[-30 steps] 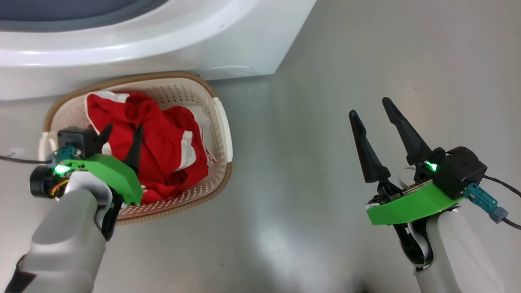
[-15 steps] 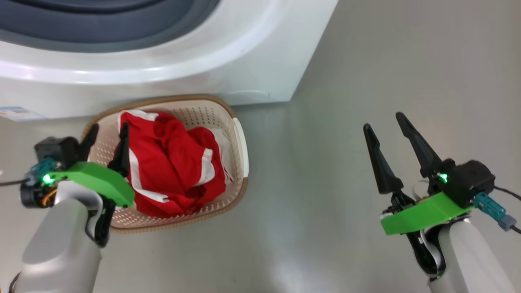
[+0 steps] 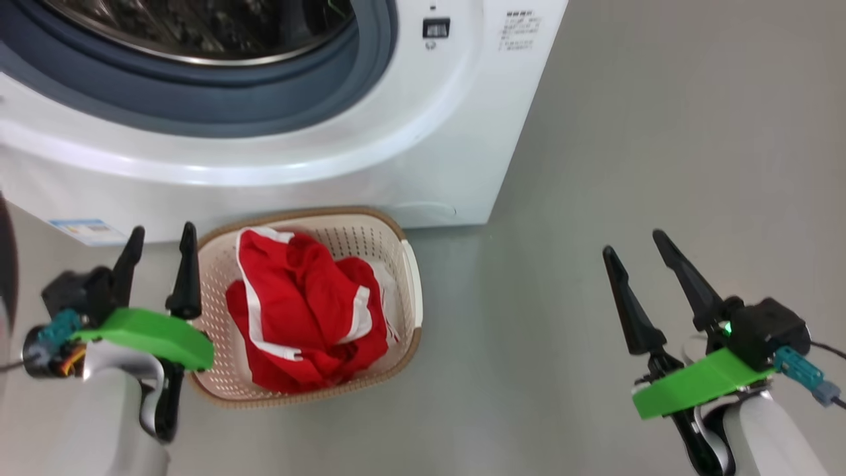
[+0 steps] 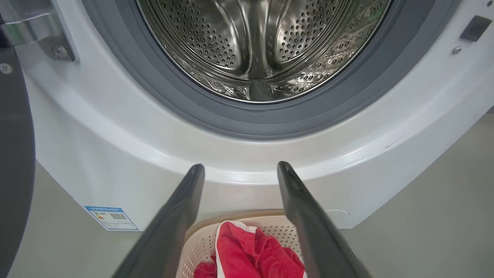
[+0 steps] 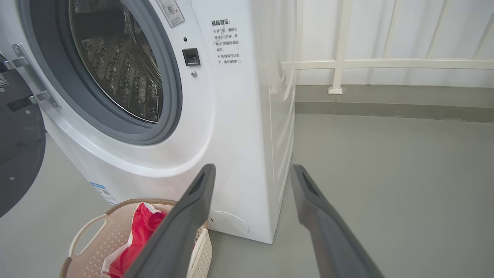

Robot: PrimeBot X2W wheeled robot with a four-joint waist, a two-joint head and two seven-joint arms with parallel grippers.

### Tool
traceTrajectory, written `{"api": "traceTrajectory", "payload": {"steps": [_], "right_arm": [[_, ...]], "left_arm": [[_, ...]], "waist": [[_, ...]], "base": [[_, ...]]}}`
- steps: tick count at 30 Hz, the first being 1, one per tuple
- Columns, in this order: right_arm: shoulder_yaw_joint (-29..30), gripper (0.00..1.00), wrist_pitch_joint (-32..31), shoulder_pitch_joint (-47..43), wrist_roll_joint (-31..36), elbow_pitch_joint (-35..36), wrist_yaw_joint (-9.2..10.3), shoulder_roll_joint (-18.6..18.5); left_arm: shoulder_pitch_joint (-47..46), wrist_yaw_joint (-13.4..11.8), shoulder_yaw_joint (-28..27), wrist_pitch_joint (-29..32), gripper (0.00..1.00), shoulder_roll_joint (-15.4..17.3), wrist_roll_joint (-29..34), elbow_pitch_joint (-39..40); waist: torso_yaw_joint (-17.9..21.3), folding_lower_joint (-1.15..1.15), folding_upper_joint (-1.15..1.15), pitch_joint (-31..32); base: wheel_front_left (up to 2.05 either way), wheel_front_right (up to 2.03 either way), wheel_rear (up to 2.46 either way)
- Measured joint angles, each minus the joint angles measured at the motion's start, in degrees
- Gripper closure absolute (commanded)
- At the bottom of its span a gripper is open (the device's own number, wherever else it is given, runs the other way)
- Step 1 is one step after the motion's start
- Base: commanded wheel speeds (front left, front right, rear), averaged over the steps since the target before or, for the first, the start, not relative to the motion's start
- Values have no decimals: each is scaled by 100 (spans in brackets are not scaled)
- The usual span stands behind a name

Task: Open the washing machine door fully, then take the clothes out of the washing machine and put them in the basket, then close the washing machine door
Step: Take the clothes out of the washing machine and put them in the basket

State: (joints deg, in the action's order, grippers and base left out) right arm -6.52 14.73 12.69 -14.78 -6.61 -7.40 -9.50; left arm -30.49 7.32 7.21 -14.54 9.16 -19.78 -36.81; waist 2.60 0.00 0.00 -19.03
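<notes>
Since the clothes lie bunched in the basket on the floor, at six o'clock below the washing machine, and its drum looks empty, you likely have only the closing left. Both claws hang with fingers apart, gripping nothing. From the left claw, the washing machine door stands swung out at nine o'clock, just beside it, its dark edge running twelve to six in the left wrist view; the right claw sits well apart at three o'clock, so your left arm is the nearer one for the push.
</notes>
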Motion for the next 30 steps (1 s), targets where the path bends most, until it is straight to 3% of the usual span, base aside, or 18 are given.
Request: {"api": "traceTrajectory", "payload": {"steps": [18, 30], "right_arm": [[171, 0, 0, -849, -244, 70, 0, -177], [215, 0, -1, -1188, -302, 103, 0, -241]], "left_arm": [[1843, 0, -715, 0, 0, -122, 633, 1838], [2792, 0, -1023, 0, 0, -339, 761, 2579]], "waist": [[-86, 0, 0, 920], [-170, 0, 0, 1237]], "base": [[0, 0, 0], [0, 0, 0]]}}
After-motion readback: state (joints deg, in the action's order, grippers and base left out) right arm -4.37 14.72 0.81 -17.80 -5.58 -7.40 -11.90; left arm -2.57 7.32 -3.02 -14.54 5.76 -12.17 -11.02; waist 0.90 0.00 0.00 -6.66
